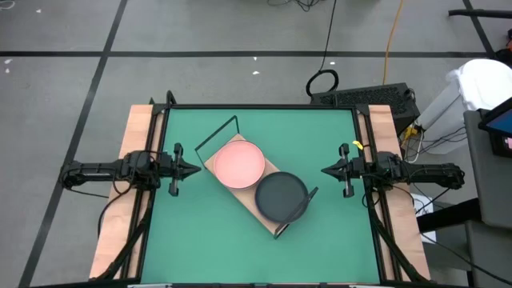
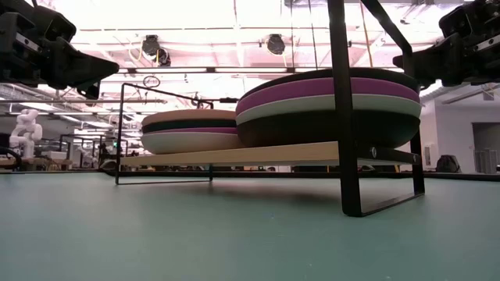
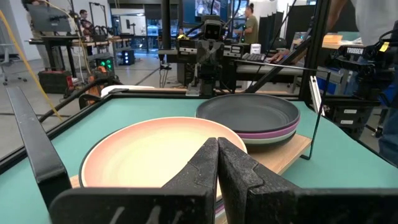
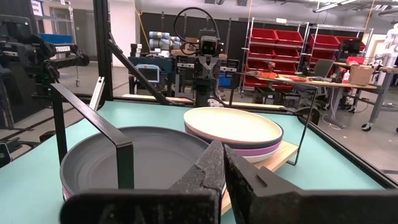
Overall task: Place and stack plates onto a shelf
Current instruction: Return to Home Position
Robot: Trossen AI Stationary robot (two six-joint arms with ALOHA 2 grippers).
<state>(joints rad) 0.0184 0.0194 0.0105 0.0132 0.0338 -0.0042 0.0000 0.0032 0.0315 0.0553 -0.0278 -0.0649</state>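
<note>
Two stacks of plates rest on the shelf (image 1: 240,192), a light wood board with black wire ends lying slantwise mid-table. The stack topped by a pink plate (image 1: 239,162) sits at the far left end; the stack topped by a dark grey plate (image 1: 280,197) sits at the near right end. In the low view, purple and pale layers show in the right stack (image 2: 328,101) and the left stack (image 2: 191,129). My left gripper (image 1: 197,169) waits shut at the table's left edge, pointing level. My right gripper (image 1: 324,170) waits shut at the right edge. Both are clear of the plates.
Wooden side boards (image 1: 136,136) and black frame rails (image 1: 264,106) border the green mat (image 1: 320,248). Bare mat lies near and far of the shelf. Beyond the table there are cables and a keyboard (image 1: 368,98), and people at desks (image 3: 250,25) farther back.
</note>
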